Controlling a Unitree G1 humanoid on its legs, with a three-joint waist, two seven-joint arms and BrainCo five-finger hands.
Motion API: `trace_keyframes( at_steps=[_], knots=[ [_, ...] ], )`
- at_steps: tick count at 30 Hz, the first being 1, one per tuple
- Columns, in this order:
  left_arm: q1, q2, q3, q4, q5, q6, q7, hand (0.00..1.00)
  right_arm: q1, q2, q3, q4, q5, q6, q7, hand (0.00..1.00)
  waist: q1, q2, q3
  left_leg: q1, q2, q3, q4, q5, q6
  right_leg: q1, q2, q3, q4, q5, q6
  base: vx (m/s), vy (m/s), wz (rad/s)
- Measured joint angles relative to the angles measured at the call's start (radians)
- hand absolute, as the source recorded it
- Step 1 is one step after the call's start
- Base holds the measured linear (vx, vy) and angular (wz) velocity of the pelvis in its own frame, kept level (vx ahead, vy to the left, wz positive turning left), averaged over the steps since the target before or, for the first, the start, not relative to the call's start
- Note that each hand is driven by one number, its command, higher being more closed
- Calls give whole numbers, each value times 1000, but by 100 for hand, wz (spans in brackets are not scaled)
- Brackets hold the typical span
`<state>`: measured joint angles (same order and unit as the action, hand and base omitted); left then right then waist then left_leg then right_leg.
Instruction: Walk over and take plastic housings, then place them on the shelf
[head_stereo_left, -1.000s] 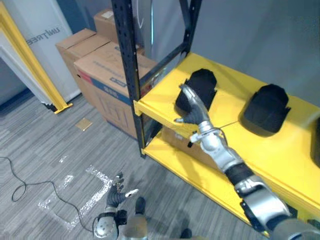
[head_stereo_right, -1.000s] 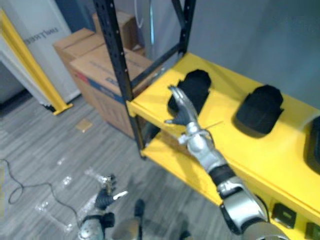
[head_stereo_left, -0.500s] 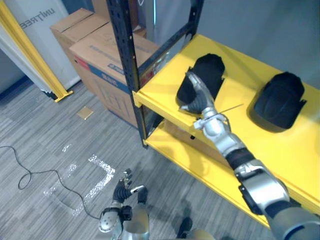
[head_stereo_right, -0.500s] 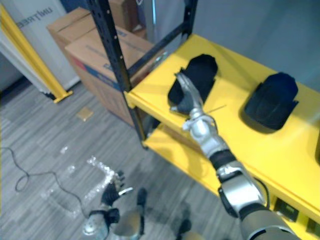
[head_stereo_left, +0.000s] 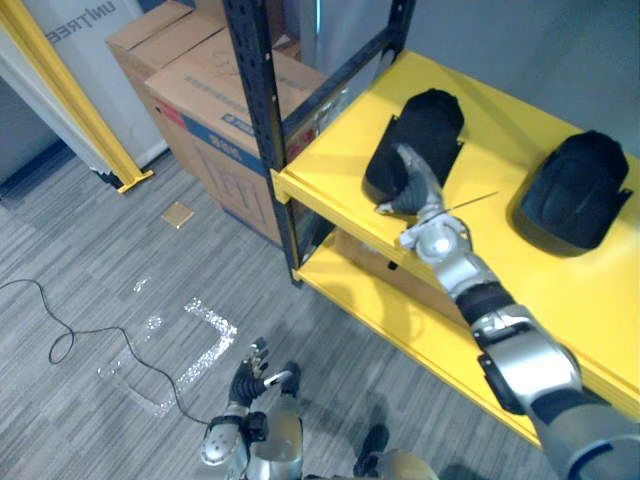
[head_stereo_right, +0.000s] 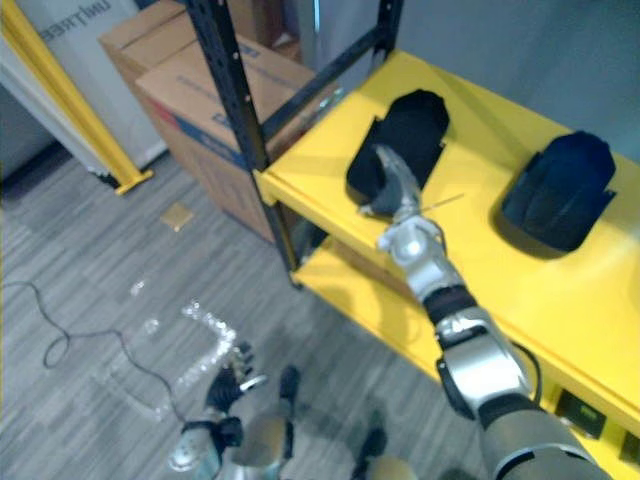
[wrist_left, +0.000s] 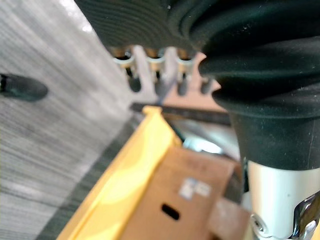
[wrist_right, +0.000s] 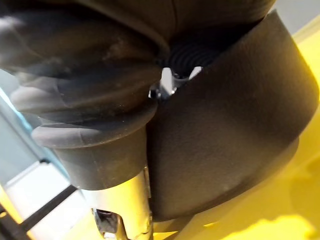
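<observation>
Plastic housing (head_stereo_left: 425, 125), left eye view: black, sits on the top deck of the yellow shelf (head_stereo_left: 335, 160), near the black upright (head_stereo_left: 262, 130). Second housing (head_stereo_left: 578, 190) is on the same deck, well apart from the first. Right hand (head_stereo_left: 412, 188) is laid against the first housing's near side, fingers straight, thumb out to the side, not wrapped round it. Left hand (head_stereo_left: 250, 372) hangs low over the grey carpet floor (head_stereo_left: 90, 260), fingers spread and loose, nothing in it. Cardboard boxes (head_stereo_left: 215, 95) stand beside the shelf, with a yellow post (head_stereo_left: 62, 95) past them.

Right eye view: same layout. Right hand's fingers touch the first housing's surface; both housings rest on the deck.

Left wrist view: left hand's fingers hang in a loose row, empty. Carpet and a cardboard box with a hand slot lie beyond.

Right wrist view: black housing wall sits right up against the hand, with yellow deck under it. Fingers are mostly hidden behind the dark cover.
</observation>
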<state>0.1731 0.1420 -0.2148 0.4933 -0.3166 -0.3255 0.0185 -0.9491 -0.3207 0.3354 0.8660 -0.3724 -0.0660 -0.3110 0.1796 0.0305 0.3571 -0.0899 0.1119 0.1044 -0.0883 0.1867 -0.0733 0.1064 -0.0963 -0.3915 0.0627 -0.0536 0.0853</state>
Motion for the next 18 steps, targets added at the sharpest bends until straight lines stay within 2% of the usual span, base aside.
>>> trace_keyframes(
  at_steps=[2,5,7,8,10,18],
  knots=[
    [0,-1,-4,0,1,0,4,0,-1,6,0,-1,-28,10,-24,0,0,0,0,0,0,2,0,0,0,0,0,1,0,0,0,0,0,0],
    [0,-3,-5,0,1,0,18,0,-1,22,0,-18,-45,53,-46,0,-1,0,0,1,1,7,0,0,0,-2,0,5,0,0,0,4,-15,-4],
    [0,-2,-5,0,1,0,30,0,-1,36,0,-29,-44,100,-63,0,-1,0,0,2,1,10,0,-1,1,-3,-2,7,0,0,0,-3,-8,-3],
    [0,-2,-5,0,1,0,32,0,-1,38,0,-31,-44,109,-64,0,-1,0,0,2,1,11,0,-1,1,-3,-2,8,0,0,0,0,0,0],
    [0,-2,-6,0,1,0,47,0,-1,44,1,-29,-43,164,-83,0,-2,1,1,3,0,13,0,-2,1,-4,-4,8,2,0,0,0,0,0],
    [0,-3,-6,0,0,-2,54,0,1,60,-1,-26,-29,281,-93,0,-4,1,7,2,0,22,0,-6,5,-16,-8,16,16,-1,1,-1,0,-3]
  ],
)
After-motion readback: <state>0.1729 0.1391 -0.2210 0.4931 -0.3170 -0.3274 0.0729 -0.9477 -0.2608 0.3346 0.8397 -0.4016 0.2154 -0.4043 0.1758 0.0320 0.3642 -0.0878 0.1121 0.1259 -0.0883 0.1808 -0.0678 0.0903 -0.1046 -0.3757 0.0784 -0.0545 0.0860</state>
